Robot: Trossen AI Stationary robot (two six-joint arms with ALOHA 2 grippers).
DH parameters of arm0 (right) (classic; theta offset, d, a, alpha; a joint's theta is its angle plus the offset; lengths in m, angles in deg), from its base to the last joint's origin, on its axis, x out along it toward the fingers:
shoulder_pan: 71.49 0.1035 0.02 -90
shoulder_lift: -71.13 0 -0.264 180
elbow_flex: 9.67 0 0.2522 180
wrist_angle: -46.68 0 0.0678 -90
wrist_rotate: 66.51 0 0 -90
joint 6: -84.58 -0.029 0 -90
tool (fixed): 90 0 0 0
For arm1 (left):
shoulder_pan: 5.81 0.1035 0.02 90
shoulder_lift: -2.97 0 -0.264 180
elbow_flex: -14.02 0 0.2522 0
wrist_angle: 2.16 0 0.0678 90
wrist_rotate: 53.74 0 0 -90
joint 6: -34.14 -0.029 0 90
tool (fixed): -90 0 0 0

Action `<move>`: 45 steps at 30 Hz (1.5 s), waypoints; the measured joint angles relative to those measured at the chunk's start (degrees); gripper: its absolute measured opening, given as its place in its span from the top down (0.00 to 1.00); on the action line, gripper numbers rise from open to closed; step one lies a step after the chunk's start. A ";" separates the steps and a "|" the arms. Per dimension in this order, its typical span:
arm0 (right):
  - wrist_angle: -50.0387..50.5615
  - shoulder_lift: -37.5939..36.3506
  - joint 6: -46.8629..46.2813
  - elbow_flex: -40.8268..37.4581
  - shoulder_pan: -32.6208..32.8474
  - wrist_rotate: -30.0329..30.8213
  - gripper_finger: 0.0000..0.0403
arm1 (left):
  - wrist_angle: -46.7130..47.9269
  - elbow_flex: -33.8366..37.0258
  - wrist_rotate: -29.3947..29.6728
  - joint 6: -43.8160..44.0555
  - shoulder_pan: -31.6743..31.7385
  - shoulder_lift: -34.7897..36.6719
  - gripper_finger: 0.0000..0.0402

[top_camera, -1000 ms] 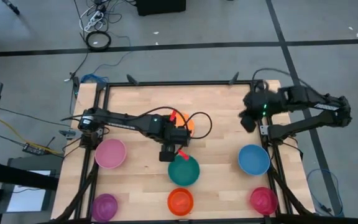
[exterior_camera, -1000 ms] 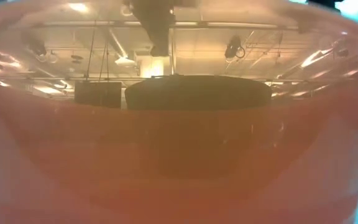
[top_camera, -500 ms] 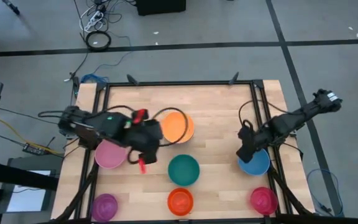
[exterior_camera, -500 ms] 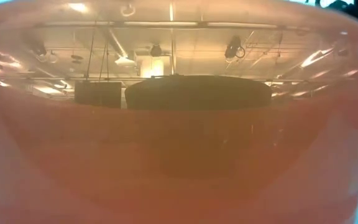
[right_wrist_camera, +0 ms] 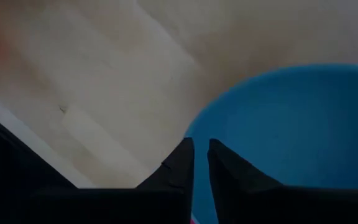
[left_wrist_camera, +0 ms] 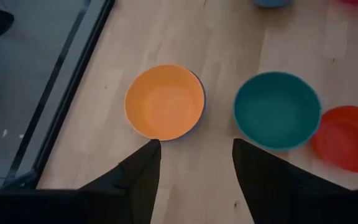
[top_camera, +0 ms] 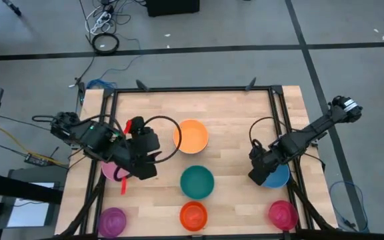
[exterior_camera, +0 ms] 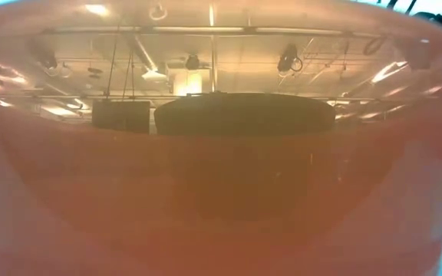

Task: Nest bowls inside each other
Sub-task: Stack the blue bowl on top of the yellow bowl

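Note:
My left gripper (top_camera: 144, 167) hangs open above the table's left side, beside the pink bowl (top_camera: 108, 172). Its wrist view looks at the orange bowl (left_wrist_camera: 165, 101), which has a blue rim (left_wrist_camera: 201, 113) showing under it. It also shows the teal bowl (left_wrist_camera: 277, 110) and the red-orange bowl (left_wrist_camera: 348, 138). My right gripper (right_wrist_camera: 201, 154) points down at the left rim of the blue bowl (top_camera: 280, 177), its fingers a narrow gap apart. A purple bowl (top_camera: 112, 220) and a magenta-red bowl (top_camera: 282, 213) rest near the front edge. My right gripper comes from above at the blue bowl's left rim (right_wrist_camera: 190, 134). One finger stands outside the rim and the other finger (right_wrist_camera: 229, 168) over the bowl's inside. I cannot tell whether either touches it.
The red-orange bowl (exterior_camera: 221, 192) stands right in front of the low camera and fills that view. A black frame rail (top_camera: 192, 89) runs round the wooden table. Bare wood lies between the orange bowl and the blue bowl.
My left gripper has drawn back from over the orange and teal bowls toward the table's left edge, rising and turning. My right gripper has swung from the far right corner toward the near edge and come down to the blue bowl's left rim. The bowls have stayed in place.

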 joint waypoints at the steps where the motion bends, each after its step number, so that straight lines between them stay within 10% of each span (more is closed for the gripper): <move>1: -0.04 0.50 -0.13 0.00 0.28 -0.22 0.89 | 0.00 0.00 0.00 -0.02 0.04 -0.02 0.48; 14: -2.24 6.41 -1.19 0.04 1.04 -0.56 0.61 | -0.02 0.00 -0.04 -0.33 0.04 -0.04 0.48; 30: -6.33 8.93 1.36 0.07 1.02 -1.51 0.61 | 0.00 0.00 -0.22 0.97 0.04 -0.04 0.48; 37: -6.35 12.09 2.15 0.07 1.24 -1.83 0.67 | 0.00 0.00 -0.35 1.42 0.04 -0.06 0.48; 45: -5.87 14.31 9.21 0.15 -0.57 -0.54 0.97 | -0.02 0.00 -0.36 1.35 0.04 -0.08 0.48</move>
